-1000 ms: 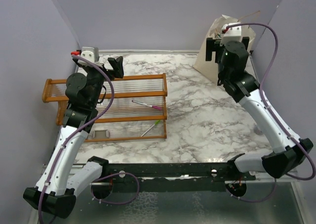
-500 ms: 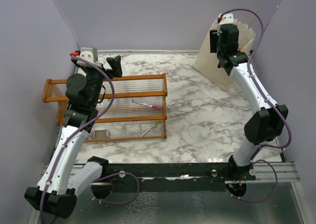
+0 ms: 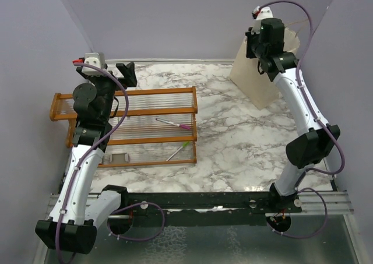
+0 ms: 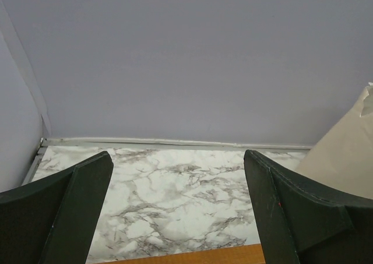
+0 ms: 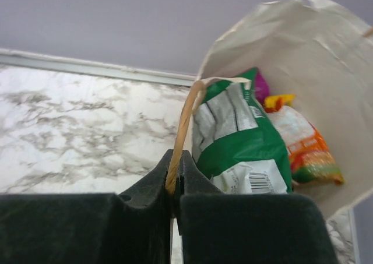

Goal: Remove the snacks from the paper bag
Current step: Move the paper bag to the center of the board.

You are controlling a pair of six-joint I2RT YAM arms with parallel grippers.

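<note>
Inside paper bag (image 5: 335,60), crinkly foil snacks (image 5: 245,144)

Bright, soft, even light with faint shadows; the paper bag (image 5: 326,60) is slightly dimmer inside

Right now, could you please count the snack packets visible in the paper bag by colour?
Green-white packet: 1
Orange packet: 1
Magenta packet: 1
Total: 3 visible in the paper bag; others may be hidden.
</note>
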